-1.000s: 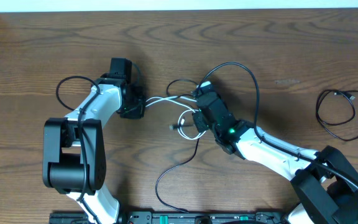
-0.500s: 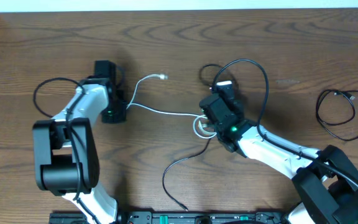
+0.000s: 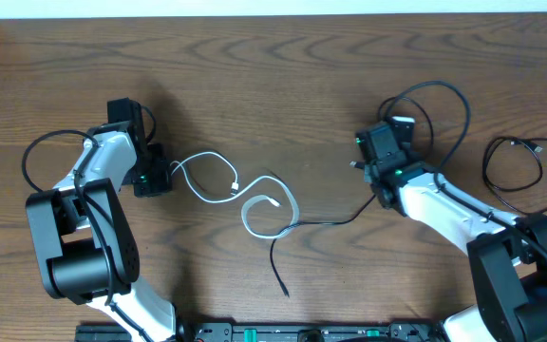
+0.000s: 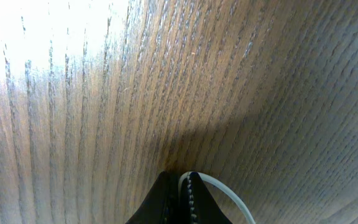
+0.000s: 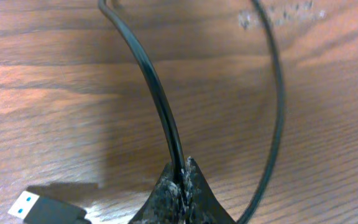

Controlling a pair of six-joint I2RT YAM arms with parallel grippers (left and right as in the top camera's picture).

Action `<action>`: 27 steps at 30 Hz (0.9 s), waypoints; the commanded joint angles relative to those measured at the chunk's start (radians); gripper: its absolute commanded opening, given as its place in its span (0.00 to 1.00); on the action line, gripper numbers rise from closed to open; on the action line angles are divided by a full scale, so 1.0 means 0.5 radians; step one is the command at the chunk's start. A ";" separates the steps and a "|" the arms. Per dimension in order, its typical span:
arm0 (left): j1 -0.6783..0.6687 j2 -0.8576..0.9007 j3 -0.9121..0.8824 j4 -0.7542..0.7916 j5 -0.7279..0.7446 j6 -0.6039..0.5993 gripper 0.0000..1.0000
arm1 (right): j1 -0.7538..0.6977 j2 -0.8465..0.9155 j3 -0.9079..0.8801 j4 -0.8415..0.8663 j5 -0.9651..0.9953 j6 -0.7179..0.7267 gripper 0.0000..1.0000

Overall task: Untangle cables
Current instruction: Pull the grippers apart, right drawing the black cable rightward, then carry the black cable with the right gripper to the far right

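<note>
White thin cable lies in loose loops at the middle of the brown wooden desk. One stretch of it is pinched in the left end effector, whose fingers are pressed together on it. The right end effector, likewise pressed together, pinches the black thin cable, which trails left to touch the white loop, then bends near to a loose end. A separate coiled black cord lies at the right, well apart.

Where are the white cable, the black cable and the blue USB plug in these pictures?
white cable [image 4: 221, 185], left wrist view, on its curved stretch near the bottom edge.
black cable [image 5: 159, 96], right wrist view, on the middle of its thick near stretch.
USB plug [image 5: 31, 204], right wrist view, on its blue end.
</note>
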 commanded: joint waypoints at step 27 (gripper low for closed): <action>0.011 0.017 -0.017 -0.034 -0.041 0.016 0.08 | -0.098 -0.465 0.027 0.202 -1.658 -0.523 0.01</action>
